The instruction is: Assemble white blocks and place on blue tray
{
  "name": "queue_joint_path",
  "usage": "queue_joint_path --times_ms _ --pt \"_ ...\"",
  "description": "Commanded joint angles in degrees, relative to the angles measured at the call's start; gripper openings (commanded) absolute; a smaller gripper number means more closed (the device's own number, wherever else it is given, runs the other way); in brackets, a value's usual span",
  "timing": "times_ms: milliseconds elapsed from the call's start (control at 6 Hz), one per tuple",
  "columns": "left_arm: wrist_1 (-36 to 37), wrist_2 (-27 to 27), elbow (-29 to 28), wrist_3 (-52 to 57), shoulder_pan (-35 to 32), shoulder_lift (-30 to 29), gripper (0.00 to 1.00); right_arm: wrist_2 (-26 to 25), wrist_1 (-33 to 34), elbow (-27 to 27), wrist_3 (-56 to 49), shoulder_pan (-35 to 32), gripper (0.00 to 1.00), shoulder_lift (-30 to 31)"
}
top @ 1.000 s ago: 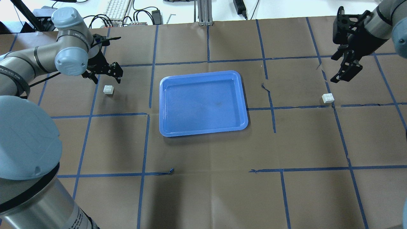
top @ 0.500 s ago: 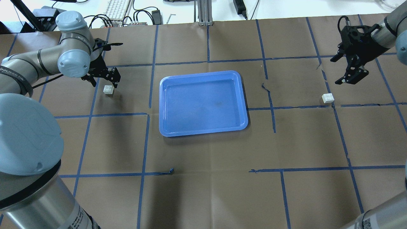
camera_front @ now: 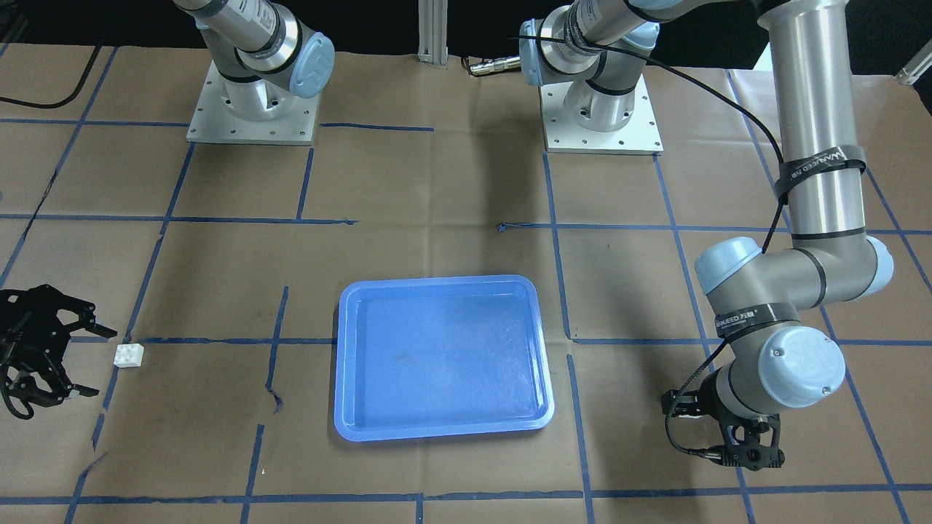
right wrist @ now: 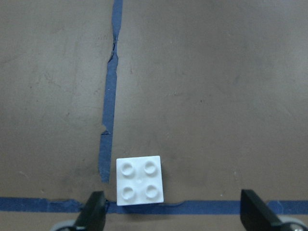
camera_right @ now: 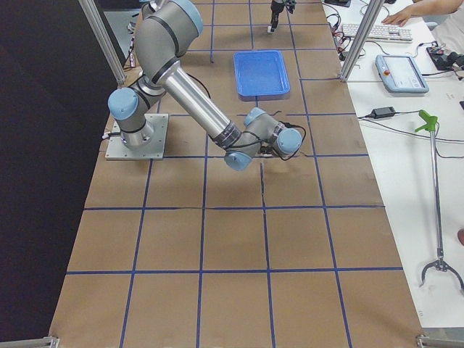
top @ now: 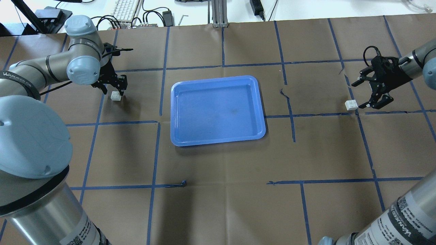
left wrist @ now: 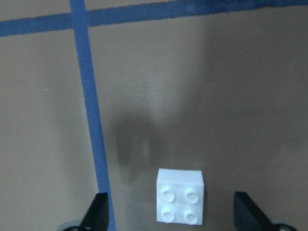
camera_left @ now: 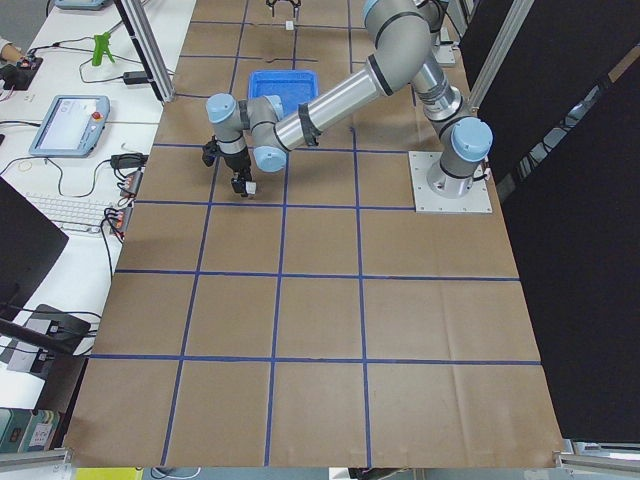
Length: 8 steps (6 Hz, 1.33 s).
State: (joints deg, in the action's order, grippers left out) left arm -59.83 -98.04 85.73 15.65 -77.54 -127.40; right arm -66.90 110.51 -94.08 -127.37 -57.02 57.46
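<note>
The blue tray (top: 218, 78) lies mid-table and holds nothing; it also shows in the front view (camera_front: 437, 282). One white block (top: 116, 96) sits left of the tray. My left gripper (top: 114, 91) is open just above it, and in the left wrist view the block (left wrist: 179, 202) lies between the fingertips (left wrist: 98, 211), nearer the right one. The other white block (top: 351, 104) sits right of the tray on a tape line. My right gripper (top: 360, 95) is open beside it; the right wrist view shows the block (right wrist: 139, 180) between the fingertips (right wrist: 94, 209), close to the left one.
Brown paper with a blue tape grid covers the table (top: 218, 190). A keyboard (top: 126, 8) and cables lie beyond the far edge. In the front view the right gripper (camera_front: 98, 362) is by its block (camera_front: 129, 355); the left arm's wrist (camera_front: 797, 364) hides the other block.
Both grippers have come down towards their blocks. The left one moved onto its block; the right one moved nearer and lower, beside its block. The right one stays open; the left one has begun to close.
</note>
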Motion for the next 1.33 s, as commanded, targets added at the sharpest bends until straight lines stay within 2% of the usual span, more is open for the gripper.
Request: queue_joint_path --times_ms 0,167,333,500,833,1000,1167 --pt "-0.38 0.48 0.14 -0.27 -0.33 0.66 0.13 0.02 -1.07 -0.14 0.19 0.33 1.0 -0.69" --pt "-0.81 0.66 0.05 0.34 -0.76 1.62 0.07 -0.07 -1.26 -0.4 0.11 0.25 0.99 -0.51" --pt "-1.42 0.66 -0.04 0.87 -3.46 3.54 0.07 -0.16 -1.26 -0.75 0.28 0.25 0.78 -0.25" --pt "-1.52 0.4 -0.04 0.78 -12.11 5.47 0.07 -0.42 -1.17 -0.67 -0.07 0.25 0.55 0.01" --pt "-2.83 2.75 0.22 1.48 -24.27 6.37 0.08 0.1 -1.08 -0.41 -0.51 0.25 0.33 1.06" --pt "-3.01 3.21 0.92 10.28 -29.19 6.98 0.02 0.19 -1.08 -0.4 -0.51 0.25 0.29 1.77" --pt "-2.14 3.65 3.97 21.24 -30.03 8.38 0.0 0.19 -1.0 0.12 -0.25 -0.02 0.29 2.56"
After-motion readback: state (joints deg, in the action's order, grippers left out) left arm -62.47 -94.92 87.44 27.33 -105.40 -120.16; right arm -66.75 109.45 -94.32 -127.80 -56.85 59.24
